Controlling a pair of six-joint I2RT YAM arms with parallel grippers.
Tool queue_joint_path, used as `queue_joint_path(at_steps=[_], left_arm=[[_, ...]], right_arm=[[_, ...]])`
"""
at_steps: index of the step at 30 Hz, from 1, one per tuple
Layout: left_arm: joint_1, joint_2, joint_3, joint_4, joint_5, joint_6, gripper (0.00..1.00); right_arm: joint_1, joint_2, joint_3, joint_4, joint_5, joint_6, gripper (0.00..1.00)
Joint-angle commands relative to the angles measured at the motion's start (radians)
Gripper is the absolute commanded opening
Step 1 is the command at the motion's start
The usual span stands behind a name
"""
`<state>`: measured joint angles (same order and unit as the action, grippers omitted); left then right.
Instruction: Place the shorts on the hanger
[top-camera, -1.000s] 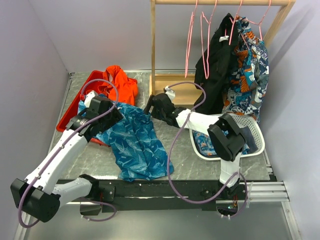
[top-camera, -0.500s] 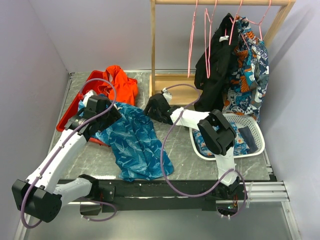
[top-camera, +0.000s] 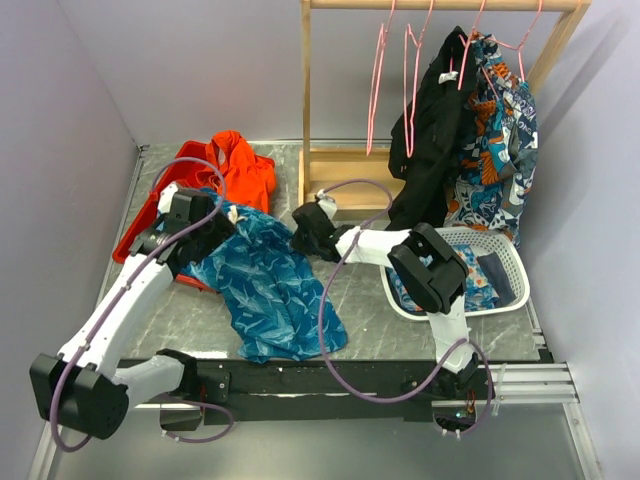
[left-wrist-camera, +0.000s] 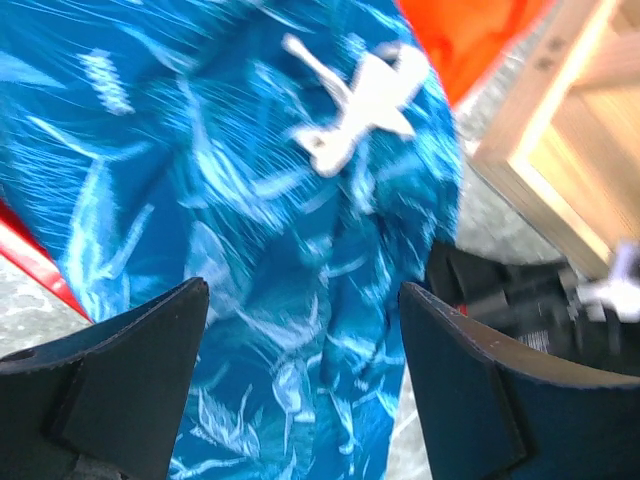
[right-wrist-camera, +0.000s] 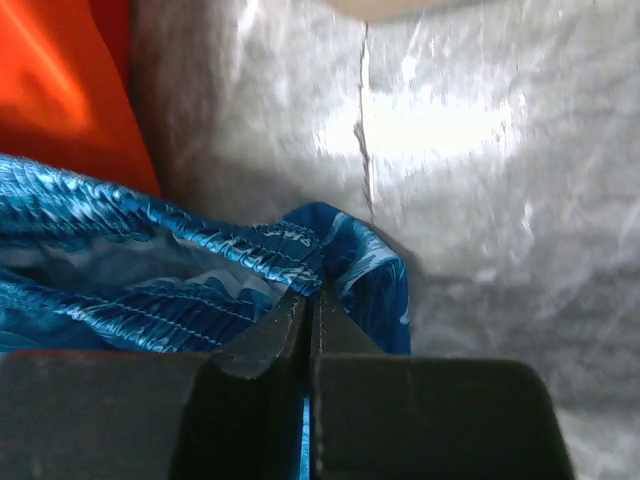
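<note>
Shorts (top-camera: 270, 285) of teal-blue fabric with a lighter leafy print are lying spread across the grey marbled table (top-camera: 365, 300) below us, their upper end lapping over the edge of a flat red plastic tray (top-camera: 135, 235), where a plain orange garment (top-camera: 240, 165) is sitting bunched. We are seeing the left gripper (top-camera: 222, 225) hanging over the waistband end of the shorts, its two black fingers (left-wrist-camera: 130, 380) standing wide apart above the cloth. In its wrist view the knotted white drawstring (left-wrist-camera: 355, 100) is showing just beyond the gap. The right gripper (top-camera: 300, 238) is reaching in low from the other side, and its wrist view is showing us the jaws pressed together on the gathered waistband edge of the shorts, close above the table top. Behind both arms a light wooden clothes rack (top-camera: 305, 100) is standing at the back of the table, and pink wire hangers (top-camera: 378, 80) are dangling from its top rail. Beside those, a black garment (top-camera: 430, 130) and a navy-and-orange floral garment (top-camera: 500, 130) are hanging from the same rail, the floral one drooping toward a white perforated plastic basket (top-camera: 505, 305) on the right, which is holding more patterned cloth. We are finding the shorts wholly down on the table and tray, well apart from the hangers.
</note>
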<state>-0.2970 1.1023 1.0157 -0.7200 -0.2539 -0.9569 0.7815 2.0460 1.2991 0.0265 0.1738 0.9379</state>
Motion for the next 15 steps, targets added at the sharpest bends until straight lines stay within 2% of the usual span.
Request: queue_joint_path(at_steps=[1,2,7,12,15], left_arm=[[0.042,0.040,0.040,0.001,-0.042,-0.045,0.81],[0.045,0.051,0.052,0.001,-0.041,-0.046,0.81],[0.070,0.054,0.093,0.022,-0.035,-0.037,0.78],[0.084,0.022,0.159,0.060,-0.018,-0.013,0.77],[0.088,0.024,0.227,0.054,-0.024,-0.019,0.75]], right_arm=[[0.074,-0.122,0.023,-0.063,0.162,-0.075,0.00],[0.116,-0.139,0.038,-0.094,0.253,-0.094,0.00],[0.222,-0.304,0.040,-0.229,0.499,-0.194,0.00],[0.269,-0.513,0.011,-0.298,0.621,-0.275,0.00],[0.278,-0.616,0.077,-0.335,0.641,-0.380,0.00]])
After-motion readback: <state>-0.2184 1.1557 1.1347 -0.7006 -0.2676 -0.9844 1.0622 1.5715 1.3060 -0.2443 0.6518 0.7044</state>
